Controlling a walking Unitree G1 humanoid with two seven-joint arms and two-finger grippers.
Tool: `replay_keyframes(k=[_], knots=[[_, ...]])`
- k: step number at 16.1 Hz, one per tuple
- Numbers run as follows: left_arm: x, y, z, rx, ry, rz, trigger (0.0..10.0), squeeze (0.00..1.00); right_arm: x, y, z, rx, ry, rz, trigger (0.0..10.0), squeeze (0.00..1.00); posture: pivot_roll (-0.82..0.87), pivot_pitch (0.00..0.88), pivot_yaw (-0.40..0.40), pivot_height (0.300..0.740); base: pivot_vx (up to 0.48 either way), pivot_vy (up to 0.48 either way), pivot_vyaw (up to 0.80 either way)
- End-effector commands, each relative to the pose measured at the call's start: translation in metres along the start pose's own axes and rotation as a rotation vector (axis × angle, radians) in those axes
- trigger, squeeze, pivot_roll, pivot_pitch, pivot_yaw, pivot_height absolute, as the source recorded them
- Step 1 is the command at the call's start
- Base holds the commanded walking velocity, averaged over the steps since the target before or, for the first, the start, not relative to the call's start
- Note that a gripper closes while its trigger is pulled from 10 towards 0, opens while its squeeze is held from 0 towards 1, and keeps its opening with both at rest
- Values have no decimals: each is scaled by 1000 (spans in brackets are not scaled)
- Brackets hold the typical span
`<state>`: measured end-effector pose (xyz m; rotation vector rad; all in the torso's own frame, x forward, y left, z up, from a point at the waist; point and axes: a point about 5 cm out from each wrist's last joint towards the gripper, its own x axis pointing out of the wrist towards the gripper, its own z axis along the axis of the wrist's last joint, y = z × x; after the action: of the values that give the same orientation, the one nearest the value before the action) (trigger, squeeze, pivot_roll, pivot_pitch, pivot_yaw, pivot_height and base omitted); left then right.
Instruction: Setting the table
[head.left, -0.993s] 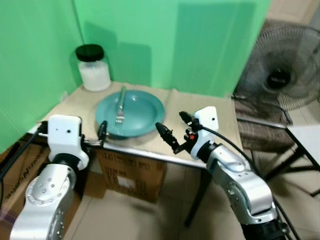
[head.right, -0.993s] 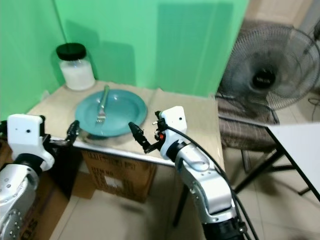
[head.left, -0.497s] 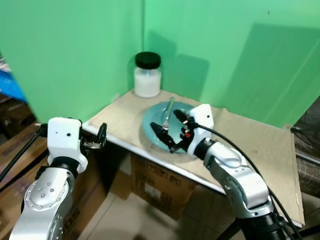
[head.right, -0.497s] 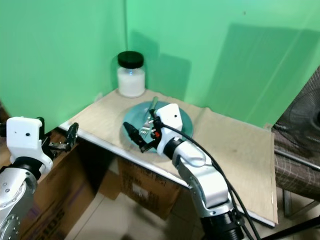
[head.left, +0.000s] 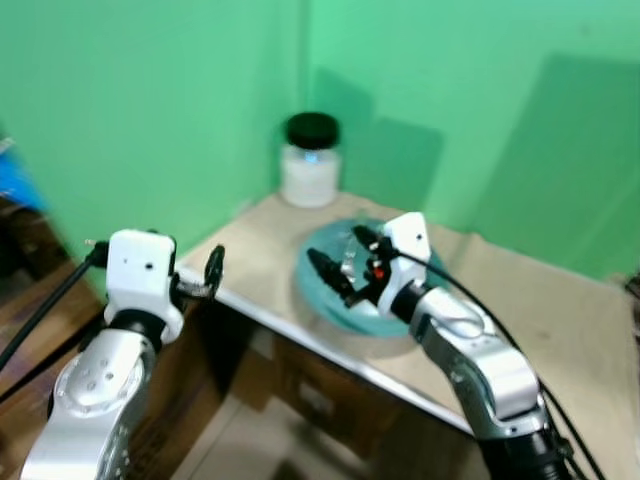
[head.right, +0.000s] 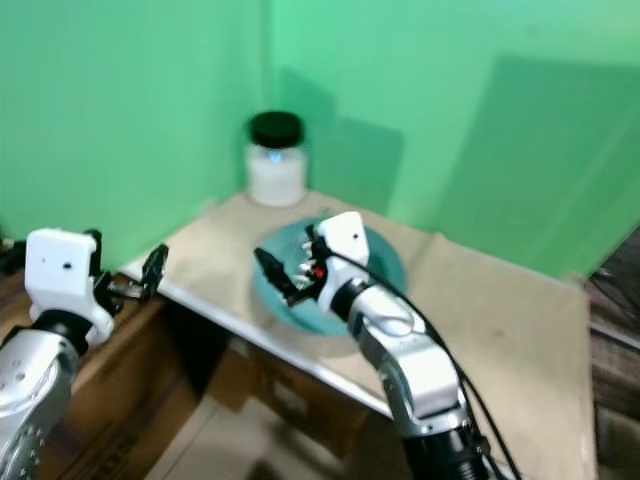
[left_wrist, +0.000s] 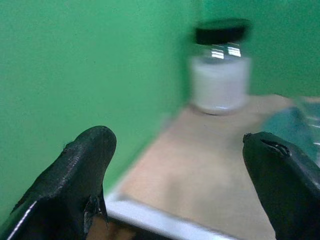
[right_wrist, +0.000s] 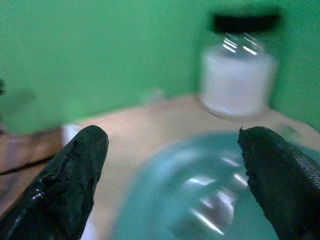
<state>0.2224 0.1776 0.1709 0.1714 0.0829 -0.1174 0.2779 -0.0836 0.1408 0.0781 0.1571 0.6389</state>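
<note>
Directly under the spread right tool (head.left: 338, 264), teal plate (head.left: 322, 300), left tool (head.left: 214, 273) spread.

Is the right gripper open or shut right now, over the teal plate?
Open. The right gripper shows its two black fingers spread wide apart, with the round teal plate visible between them and nothing held.

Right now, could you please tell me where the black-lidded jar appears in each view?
Left eye: jar in the table's back corner.
Right eye: jar beyond the teal plate.
Left wrist: jar on the table ahead.
Right wrist: jar beyond the plate.
Shared landmark: the teal plate.
</note>
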Motion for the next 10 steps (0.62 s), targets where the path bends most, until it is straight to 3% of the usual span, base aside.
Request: replay_keyframes(k=[1,2,3,4,6,10], knots=[[-1,-1,-1,9,10,-21,10000,0,2,1,0,12,20,-9,10000,0,38,0,12,740,315,0,0],[-2,-1,-1,10,12,-24,10000,0,3,1,0,19,24,-7,10000,0,38,0,12,740,315,0,0],[-2,-1,-3,13,19,-34,10000,0,5,1,-2,36,46,-17,10000,275,27,0,19,740,311,0,0],[-2,-2,-4,15,26,-51,10000,0,8,-3,-4,24,80,-51,10000,1000,23,0,21,740,311,0,0],[-3,-4,-6,10,35,-86,10000,0,12,-9,-10,20,148,-105,10000,1000,23,0,18,740,272,0,0],[-15,-7,-11,41,56,-247,10000,0,28,-22,-12,145,215,-274,10000,1000,33,0,2,740,0,0,0]])
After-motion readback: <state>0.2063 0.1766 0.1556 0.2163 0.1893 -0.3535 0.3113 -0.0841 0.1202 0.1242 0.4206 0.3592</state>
